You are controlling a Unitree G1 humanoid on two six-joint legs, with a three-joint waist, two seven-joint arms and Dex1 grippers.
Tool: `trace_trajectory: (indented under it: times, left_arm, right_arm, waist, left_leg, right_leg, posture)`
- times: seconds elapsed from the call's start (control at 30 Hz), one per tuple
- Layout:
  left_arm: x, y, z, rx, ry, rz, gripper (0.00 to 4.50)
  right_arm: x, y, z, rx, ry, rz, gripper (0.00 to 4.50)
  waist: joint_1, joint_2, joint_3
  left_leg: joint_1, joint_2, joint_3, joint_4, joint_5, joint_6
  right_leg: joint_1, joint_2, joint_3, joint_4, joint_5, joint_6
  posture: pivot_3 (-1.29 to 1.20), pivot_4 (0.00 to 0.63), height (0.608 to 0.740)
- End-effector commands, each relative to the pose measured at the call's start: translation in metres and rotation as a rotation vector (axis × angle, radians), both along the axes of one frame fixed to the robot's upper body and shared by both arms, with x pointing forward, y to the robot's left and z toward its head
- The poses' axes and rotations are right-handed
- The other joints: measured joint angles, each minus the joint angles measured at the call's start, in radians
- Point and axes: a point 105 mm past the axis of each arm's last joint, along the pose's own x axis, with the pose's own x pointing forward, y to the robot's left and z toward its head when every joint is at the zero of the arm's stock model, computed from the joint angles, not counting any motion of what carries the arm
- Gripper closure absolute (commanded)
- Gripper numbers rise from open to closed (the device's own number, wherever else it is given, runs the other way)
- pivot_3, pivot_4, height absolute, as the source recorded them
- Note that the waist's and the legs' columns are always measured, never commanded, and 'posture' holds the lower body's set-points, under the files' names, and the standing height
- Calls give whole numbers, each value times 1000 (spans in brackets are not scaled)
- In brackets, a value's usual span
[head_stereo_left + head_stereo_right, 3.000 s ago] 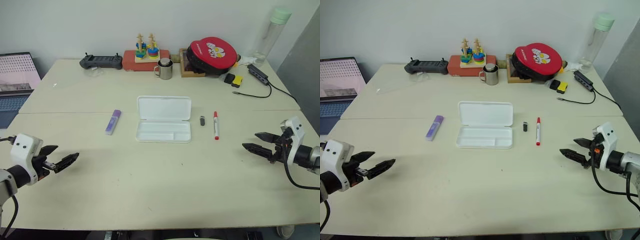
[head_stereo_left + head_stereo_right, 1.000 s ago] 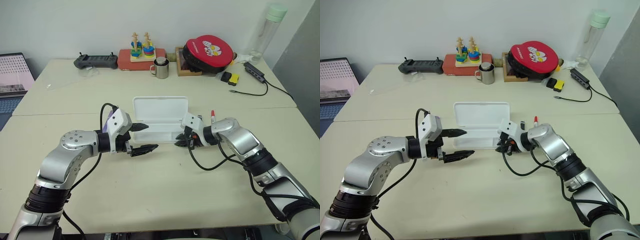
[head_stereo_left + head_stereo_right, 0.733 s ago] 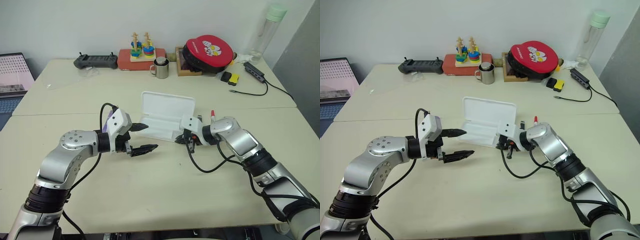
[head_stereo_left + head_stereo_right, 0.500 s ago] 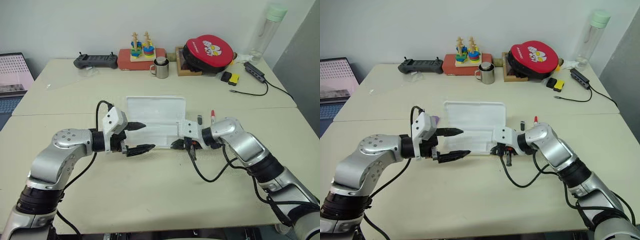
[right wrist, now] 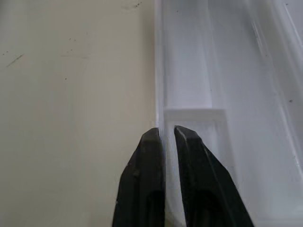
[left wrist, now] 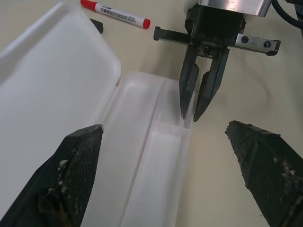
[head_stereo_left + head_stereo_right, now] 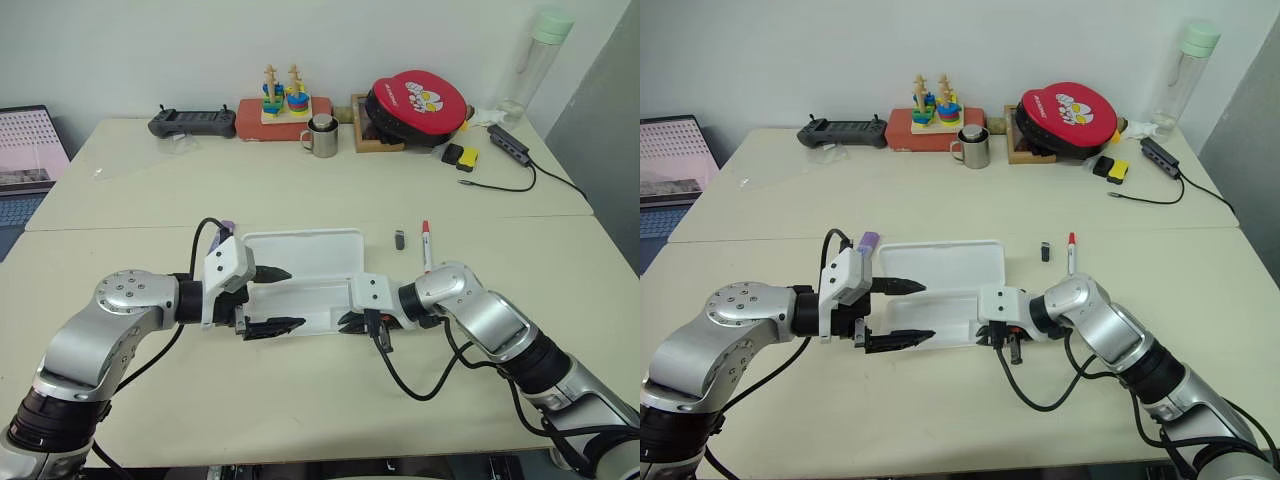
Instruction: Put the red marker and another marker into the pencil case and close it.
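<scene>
— On the near half of the table (image 7: 150,200), what do you have in front of you?

— One pencil case (image 7: 300,262), white and lying open, its lid flat on the far side and the tray toward me. My two grippers sit at either end of it. My left gripper (image 7: 272,299) is spread wide at the left end of the tray, one finger over the tray and one just past its near edge, gripping nothing. My right gripper (image 7: 345,320) is at the tray's near right corner; from the right wrist its two fingers (image 5: 147,156) are pinched on the tray's thin wall, one on each side of it, so I am grasping the pencil case by its rim.

— And the markers?

— Two, both outside the case. The red marker (image 7: 425,245) lies on the table beyond the case's right end, well clear of the tray, its red cap pointing away from me. The purple marker (image 7: 868,241) lies just past the far left corner of the lid, mostly hidden behind my left wrist. Between the case and the red marker there is one small dark stick (image 7: 398,239).

— Anything else on the table?

— Along the far edge: one black controller (image 7: 191,122), one red box with two stacking toys (image 7: 281,95) on it, one metal mug (image 7: 322,137), one round red pouch (image 7: 419,98), one clear bottle (image 7: 532,62) with a green cap, and one black cable hub (image 7: 509,146). One laptop (image 7: 28,150) stands off to the left.
</scene>
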Motion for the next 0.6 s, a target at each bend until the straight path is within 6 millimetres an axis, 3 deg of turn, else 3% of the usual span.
trace_trajectory:
  times: [0.03, 0.17, 0.27, 0.43, 0.47, 0.6]
  left_arm:
    - [5, -4, 17, -29, -62, -13, 0]
    - [15, -12, 37, -127, -99, 0, 0]
    - [23, -28, 52, -208, -119, -25, 0]
    - [35, -61, 59, -236, -158, -93, 0]
    - [37, -67, 60, -235, -170, -104, 0]
    - [44, -90, 58, -226, -196, -159, 0]
  right_arm:
    - [-1, -1, 33, 99, -37, -13, 2999]
    - [4, -17, 69, 243, -28, -129, 2070]
    - [28, -52, 89, 331, -92, -411, 1360]
    - [69, -115, 74, 268, -201, -993, 88]
    - [73, -124, 68, 251, -214, -1094, 29]
    - [71, -116, 37, 248, -137, -1259, 29]
  waist:
    - [0, 0, 0]
    - [4, 0, 0]
    - [11, -1, 0]
    - [15, -1, -1]
    - [14, -1, -1]
    - [7, -1, -1]
  left_leg:
    - [0, 0, 0, 0, 0, 0]
    - [0, 0, 0, 0, 0, 0]
    - [0, 0, -1, 1, 0, 0]
    - [0, -1, 0, 1, 0, 0]
    - [0, -1, 0, 1, 0, 0]
    - [0, 0, 2, 1, 0, 0]
  right_leg:
    - [0, 0, 0, 0, 0, 0]
    - [0, 0, 0, 0, 0, 0]
    - [1, 0, 0, 0, 0, 0]
    - [1, 0, 0, 1, 0, 0]
    - [1, 0, 1, 1, 0, 0]
    - [0, 0, 3, 2, 0, 0]
  posture:
    - [0, 150, 740]
    - [0, 150, 740]
    - [0, 150, 740]
    - [0, 150, 740]
    - [0, 150, 740]
    - [0, 150, 740]
